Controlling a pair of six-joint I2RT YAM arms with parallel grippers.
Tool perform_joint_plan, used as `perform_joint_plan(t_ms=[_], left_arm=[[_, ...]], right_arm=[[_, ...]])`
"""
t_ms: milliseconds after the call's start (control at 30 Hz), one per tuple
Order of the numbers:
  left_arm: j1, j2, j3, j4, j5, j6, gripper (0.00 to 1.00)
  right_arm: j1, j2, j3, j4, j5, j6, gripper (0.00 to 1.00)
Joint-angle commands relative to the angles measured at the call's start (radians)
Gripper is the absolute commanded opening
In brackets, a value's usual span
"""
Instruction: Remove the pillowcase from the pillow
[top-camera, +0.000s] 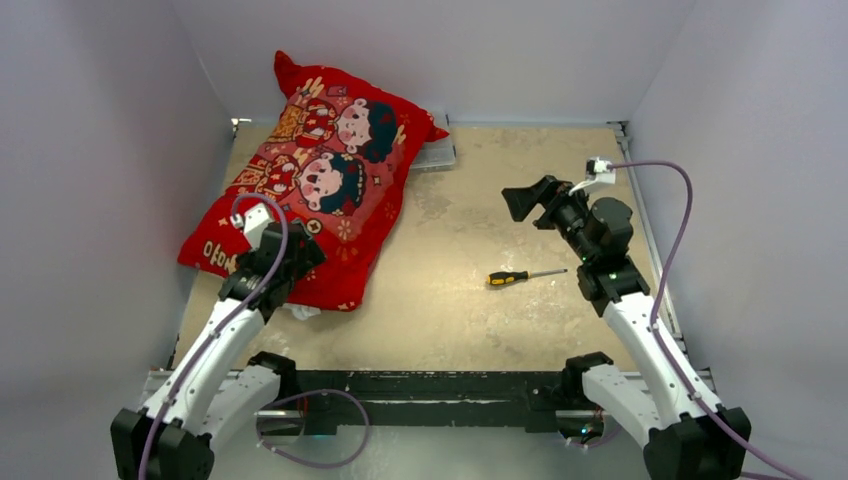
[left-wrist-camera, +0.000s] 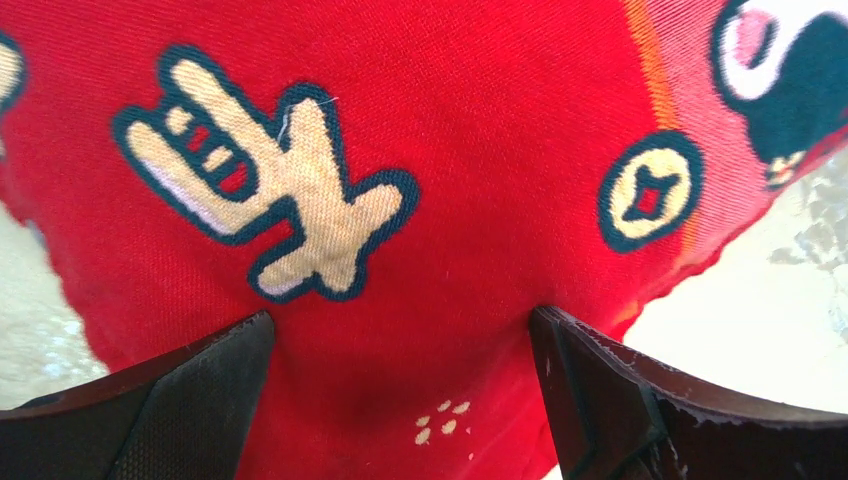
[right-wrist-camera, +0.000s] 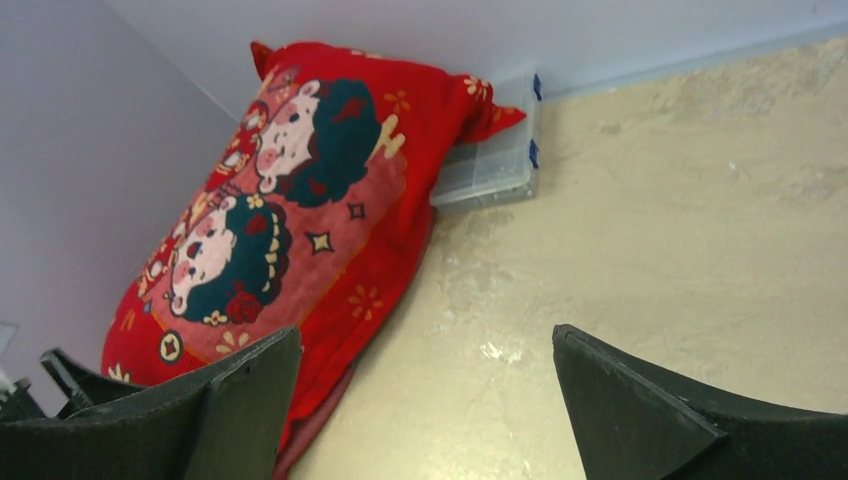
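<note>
The red pillowcase (top-camera: 315, 175) printed with two cartoon children lies at the back left, stuffed full and leaning against the left wall. The pillow is hidden inside it, except a small white bit (top-camera: 303, 311) peeking out at the near edge. My left gripper (top-camera: 300, 250) is open over the near end of the pillowcase. In the left wrist view its jaws (left-wrist-camera: 400, 325) stand wide apart with red fabric (left-wrist-camera: 450, 150) between and just beyond them. My right gripper (top-camera: 520, 203) is open and empty above the table at the right, facing the pillowcase (right-wrist-camera: 300, 200) from a distance.
A screwdriver with a yellow and black handle (top-camera: 525, 276) lies mid-table. A clear plastic box (top-camera: 432, 153) sits behind the pillowcase's far right corner, also in the right wrist view (right-wrist-camera: 490, 160). Walls enclose the table on three sides.
</note>
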Motion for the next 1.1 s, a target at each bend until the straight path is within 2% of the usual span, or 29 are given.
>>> perform_joint_plan(t_ms=[0,133,200,333,467,500,600,700,833,967,1067], left_arm=[[-0.001,0.069,-0.055,0.095,0.098,-0.075,0.99],[-0.001,0.107,-0.125,0.196,0.216,-0.079,0.97],[-0.001,0.116,-0.162,0.259,0.287,-0.072,0.88],[-0.001,0.125,-0.252,0.411,0.436,-0.06,0.45],[-0.003,0.181,-0.265,0.535,0.611,-0.067,0.04],[-0.004,0.201,-0.263,0.573,0.657,-0.074,0.0],[-0.067,0.283,-0.219,0.692,0.719,-0.088,0.0],[-0.223,0.43,-0.084,0.705,0.67,-0.069,0.0],[-0.421,0.616,0.114,0.816,0.668,-0.099,0.0],[-0.524,0.82,0.378,0.816,0.701,-0.067,0.0],[-0.544,0.928,0.551,0.77,0.733,-0.043,0.08]], right_arm=[[0.004,0.008,-0.039,0.101,-0.068,-0.018,0.99],[0.003,0.064,-0.038,0.115,-0.098,-0.038,0.99],[0.003,0.077,-0.037,0.126,-0.12,-0.043,0.99],[0.004,0.076,-0.059,0.157,-0.145,-0.042,0.99],[0.003,0.078,-0.083,0.171,-0.152,-0.038,0.99],[0.003,0.078,-0.088,0.175,-0.154,-0.036,0.99],[0.005,0.069,-0.091,0.185,-0.16,-0.03,0.99],[0.004,0.057,-0.092,0.187,-0.158,-0.026,0.99],[0.004,0.046,-0.092,0.182,-0.147,-0.024,0.99],[0.004,0.039,-0.102,0.176,-0.135,-0.019,0.99],[0.004,0.026,-0.107,0.168,-0.116,-0.014,0.99]])
